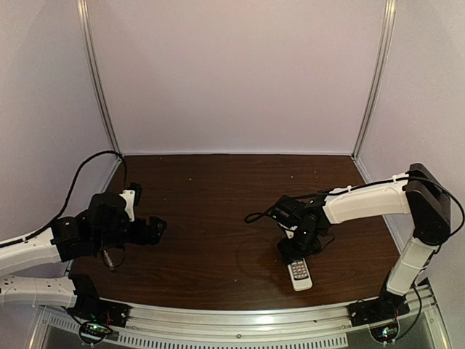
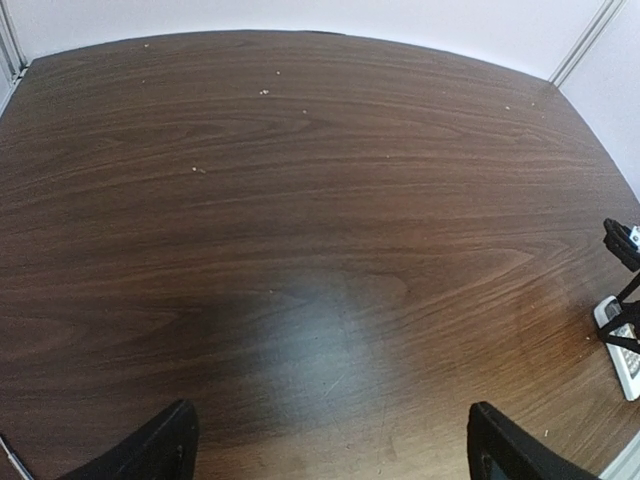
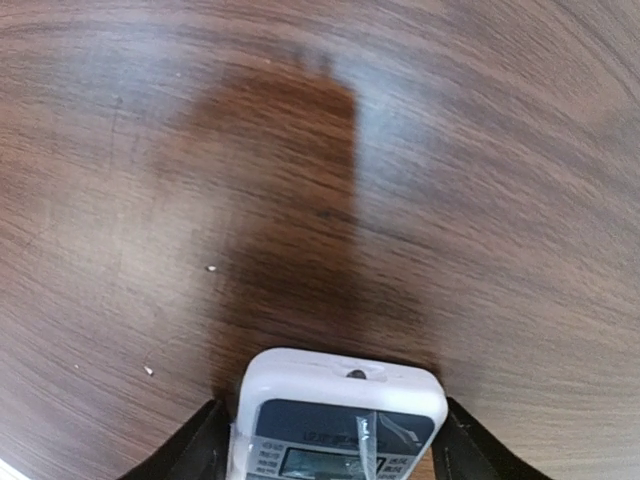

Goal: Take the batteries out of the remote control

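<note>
The remote control (image 1: 299, 274) lies face up near the table's front edge, right of centre, its grey display and buttons showing. My right gripper (image 1: 293, 255) is down over its far end. In the right wrist view the two fingers (image 3: 203, 440) press against the remote's (image 3: 340, 385) two long sides, so the gripper (image 3: 330, 410) is shut on it. My left gripper (image 1: 155, 230) hovers open and empty at the table's left side, far from the remote. In the left wrist view (image 2: 330, 440) the remote (image 2: 620, 345) shows at the far right edge. The batteries are hidden.
The dark wooden table (image 1: 218, 211) has pale walls on three sides and a metal rail (image 1: 240, 320) along the front edge. A black cable (image 1: 261, 216) loops beside the right wrist. Small pale crumbs (image 3: 210, 268) lie on the wood.
</note>
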Robot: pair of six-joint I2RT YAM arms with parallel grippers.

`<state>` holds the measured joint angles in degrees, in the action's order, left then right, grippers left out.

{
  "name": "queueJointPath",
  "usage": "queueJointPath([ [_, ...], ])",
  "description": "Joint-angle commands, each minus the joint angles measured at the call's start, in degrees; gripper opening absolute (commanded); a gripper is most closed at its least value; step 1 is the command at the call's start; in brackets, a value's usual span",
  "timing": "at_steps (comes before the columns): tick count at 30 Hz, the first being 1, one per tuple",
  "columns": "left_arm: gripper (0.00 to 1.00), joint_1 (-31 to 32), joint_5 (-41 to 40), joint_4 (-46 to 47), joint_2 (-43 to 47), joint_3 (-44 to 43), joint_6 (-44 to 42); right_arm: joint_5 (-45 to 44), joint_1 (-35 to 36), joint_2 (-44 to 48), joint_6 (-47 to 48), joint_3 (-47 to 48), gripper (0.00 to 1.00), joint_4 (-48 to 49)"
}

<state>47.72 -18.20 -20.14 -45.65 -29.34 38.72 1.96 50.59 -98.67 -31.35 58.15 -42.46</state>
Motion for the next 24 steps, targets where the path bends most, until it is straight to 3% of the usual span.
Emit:
queueJointPath([
  [1, 0.95, 0.26, 0.53, -0.16, 0.45, 0.7, 0.26, 0.56, -0.49, -1.18, 0.24, 0.28, 0.63, 0.24],
  [11, 0.95, 0.23, 2.08, 2.08, -0.24, 0.3, -0.11, 0.5, -1.06, 0.89, -0.9, 0.21, 0.48, 1.48],
  [24, 0.97, 0.26, 9.52, 12.05, -3.31, -0.15, -2.88, 2.26, -1.04, 8.78, -5.76, 0.33, 0.44, 11.64],
])
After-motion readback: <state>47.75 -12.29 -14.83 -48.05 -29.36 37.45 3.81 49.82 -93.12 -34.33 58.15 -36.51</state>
